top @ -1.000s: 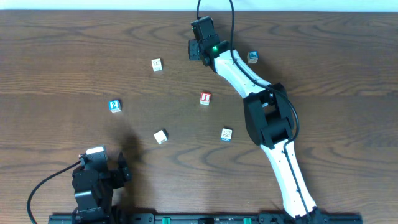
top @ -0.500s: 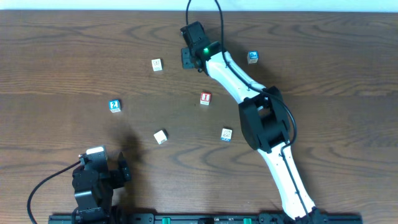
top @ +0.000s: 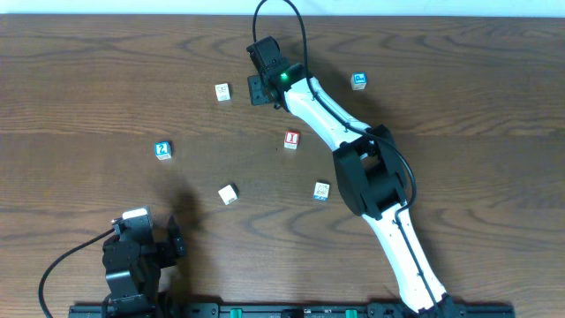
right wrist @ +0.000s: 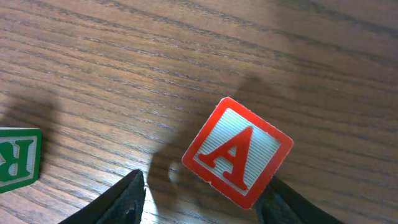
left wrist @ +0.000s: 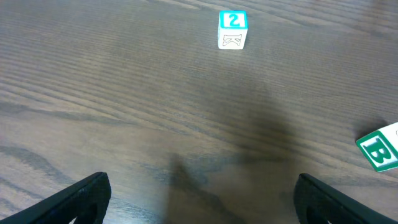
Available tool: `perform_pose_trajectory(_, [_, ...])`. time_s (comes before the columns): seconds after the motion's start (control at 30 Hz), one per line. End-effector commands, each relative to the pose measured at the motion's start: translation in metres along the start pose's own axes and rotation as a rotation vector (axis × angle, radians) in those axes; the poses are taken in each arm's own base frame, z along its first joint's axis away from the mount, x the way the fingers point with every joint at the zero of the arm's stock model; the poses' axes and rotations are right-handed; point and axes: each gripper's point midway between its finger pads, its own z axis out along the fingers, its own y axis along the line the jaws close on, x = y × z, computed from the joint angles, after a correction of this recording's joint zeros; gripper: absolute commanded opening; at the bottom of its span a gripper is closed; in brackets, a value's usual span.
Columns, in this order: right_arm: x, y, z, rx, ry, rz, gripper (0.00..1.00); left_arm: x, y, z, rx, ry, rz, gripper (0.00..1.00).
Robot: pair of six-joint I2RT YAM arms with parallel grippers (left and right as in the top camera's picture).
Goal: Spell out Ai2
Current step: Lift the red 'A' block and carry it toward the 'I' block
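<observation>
In the right wrist view the cube with the red "A" face [right wrist: 237,152] lies between the jaws of my right gripper [right wrist: 202,202]. It sits against the right finger [right wrist: 283,205], with a gap to the left finger [right wrist: 121,199]. Overhead, this open gripper [top: 259,87] is at the far middle of the table and hides the "A" cube. The red "I" cube [top: 292,140] lies nearer the centre. The blue "2" cube [top: 162,150] is at the left, also far ahead in the left wrist view [left wrist: 233,29]. My left gripper [left wrist: 199,205] rests open and empty at the near left [top: 172,240].
A pale cube [top: 222,92] lies just left of the right gripper; its green "R" side [right wrist: 18,162] shows in the right wrist view. Another pale cube [top: 229,194], a cube [top: 321,191] near the right arm and a blue-faced cube [top: 358,81] are scattered about. A green "B" cube [left wrist: 380,148] shows in the left wrist view.
The right arm has swung left along the far side of the table, and its jaws have widened. The left arm has not moved.
</observation>
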Motion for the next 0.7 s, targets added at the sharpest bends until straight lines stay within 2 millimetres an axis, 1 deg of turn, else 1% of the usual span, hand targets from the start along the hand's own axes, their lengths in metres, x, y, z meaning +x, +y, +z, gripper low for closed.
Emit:
perform_pose_trajectory(0.0, [0.003, 0.002, 0.002, -0.002, 0.004, -0.001, 0.59, 0.006, 0.002, 0.002, -0.011, 0.017, 0.013, 0.95])
perform_pose_trajectory(0.07, [0.002, 0.000, 0.002, 0.008, 0.000, 0.006, 0.61, 0.006, 0.002, 0.002, -0.011, 0.017, 0.013, 0.95])
perform_pose_trajectory(0.13, [-0.001, -0.005, 0.002, 0.042, -0.014, 0.042, 0.63, 0.006, 0.002, 0.002, -0.011, 0.017, 0.013, 0.95])
perform_pose_trajectory(0.23, [-0.006, -0.006, -0.001, 0.043, -0.027, 0.093, 0.68, 0.006, 0.002, 0.002, -0.011, 0.017, 0.013, 0.95])
perform_pose_trajectory(0.3, [-0.011, -0.005, -0.003, 0.044, -0.044, 0.139, 0.67, 0.006, 0.002, 0.002, -0.011, 0.017, 0.013, 0.95])
perform_pose_trajectory(0.4, [-0.020, -0.014, -0.006, 0.088, -0.083, 0.215, 0.69, 0.006, 0.002, 0.002, -0.011, 0.017, 0.013, 0.96])
perform_pose_trajectory(0.53, [-0.028, -0.016, -0.006, 0.086, -0.117, 0.283, 0.68, 0.006, 0.002, 0.002, -0.011, 0.017, 0.013, 0.95])
perform_pose_trajectory(0.67, [-0.040, -0.013, -0.007, 0.060, -0.167, 0.324, 0.67, 0.006, 0.002, 0.002, -0.011, 0.017, 0.013, 0.95])
